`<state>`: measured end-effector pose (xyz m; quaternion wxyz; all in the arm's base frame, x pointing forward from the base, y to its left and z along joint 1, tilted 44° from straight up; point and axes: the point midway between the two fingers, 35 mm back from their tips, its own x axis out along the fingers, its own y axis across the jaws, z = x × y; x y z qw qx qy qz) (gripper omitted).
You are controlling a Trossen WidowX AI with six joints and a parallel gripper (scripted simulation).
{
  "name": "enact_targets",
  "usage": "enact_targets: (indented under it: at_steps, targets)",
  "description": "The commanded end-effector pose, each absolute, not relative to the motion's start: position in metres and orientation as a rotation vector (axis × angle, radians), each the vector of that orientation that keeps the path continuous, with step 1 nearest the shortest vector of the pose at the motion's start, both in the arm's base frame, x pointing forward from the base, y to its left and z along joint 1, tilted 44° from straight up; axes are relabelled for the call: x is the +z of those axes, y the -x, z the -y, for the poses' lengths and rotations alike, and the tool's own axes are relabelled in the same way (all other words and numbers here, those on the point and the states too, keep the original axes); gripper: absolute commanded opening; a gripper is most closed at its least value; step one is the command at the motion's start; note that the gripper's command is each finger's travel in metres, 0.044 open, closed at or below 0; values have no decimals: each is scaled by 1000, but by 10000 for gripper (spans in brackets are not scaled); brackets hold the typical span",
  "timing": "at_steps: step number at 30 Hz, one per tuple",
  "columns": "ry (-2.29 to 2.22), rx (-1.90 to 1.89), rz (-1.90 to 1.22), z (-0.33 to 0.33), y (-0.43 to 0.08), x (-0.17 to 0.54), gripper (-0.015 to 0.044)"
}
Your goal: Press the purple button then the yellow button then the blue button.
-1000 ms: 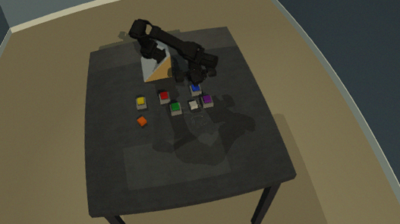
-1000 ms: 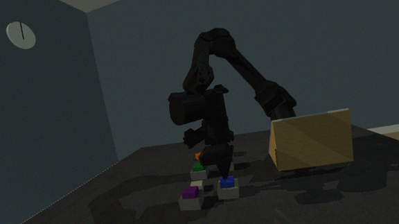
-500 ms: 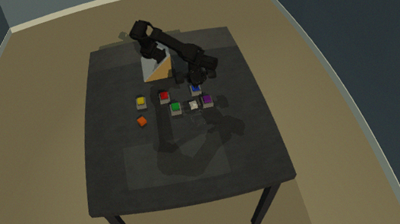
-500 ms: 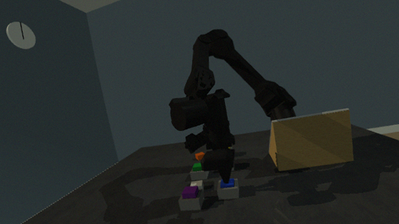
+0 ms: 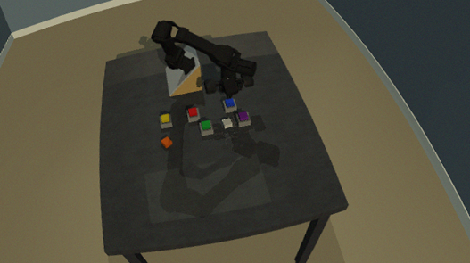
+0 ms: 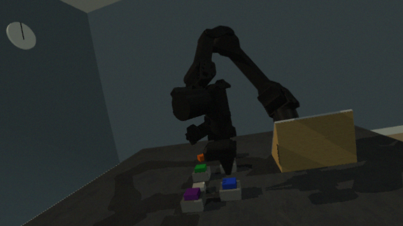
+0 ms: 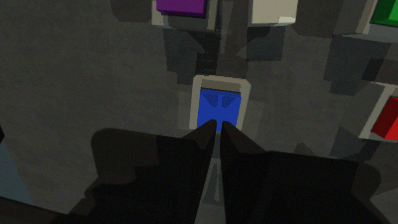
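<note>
My gripper (image 5: 230,95) (image 6: 228,173) (image 7: 218,126) is shut and empty, its tips just above the blue button (image 5: 229,103) (image 6: 229,183) (image 7: 219,107). In the exterior view a small gap shows between tips and cap, and the blue cap stands up from its pale housing. In the wrist view the tips overlap the cap's near edge. The purple button (image 5: 243,116) (image 6: 191,194) (image 7: 181,6) stands close by, its cap raised. The yellow button (image 5: 165,118) is at the left of the group in the top view and is hidden behind the gripper in the exterior view.
A white block (image 5: 227,122) (image 6: 199,186) (image 7: 273,10) lies between purple and the green button (image 5: 205,125) (image 6: 200,168) (image 7: 388,11). The red button (image 5: 192,112) (image 7: 389,120) is between blue and yellow. An orange block (image 5: 166,142) (image 6: 201,157) lies near yellow. A wooden wedge (image 5: 189,84) (image 6: 317,142) stands by the arm's base.
</note>
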<state>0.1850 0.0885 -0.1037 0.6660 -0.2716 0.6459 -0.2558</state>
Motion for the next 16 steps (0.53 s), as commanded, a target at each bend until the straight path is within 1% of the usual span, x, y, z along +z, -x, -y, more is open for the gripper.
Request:
enact_targets:
  at_steps: [1, 4, 12, 15, 16]
  targets:
    - [594, -576, -1453, -95, -187, -98, 20]
    - [594, -575, -1453, -108, -196, -98, 99]
    - [590, -573, -1452, -176, -235, -96, 309]
    - [589, -572, -1452, -188, -241, -95, 387]
    - [589, -572, -1452, -188, -241, -95, 387]
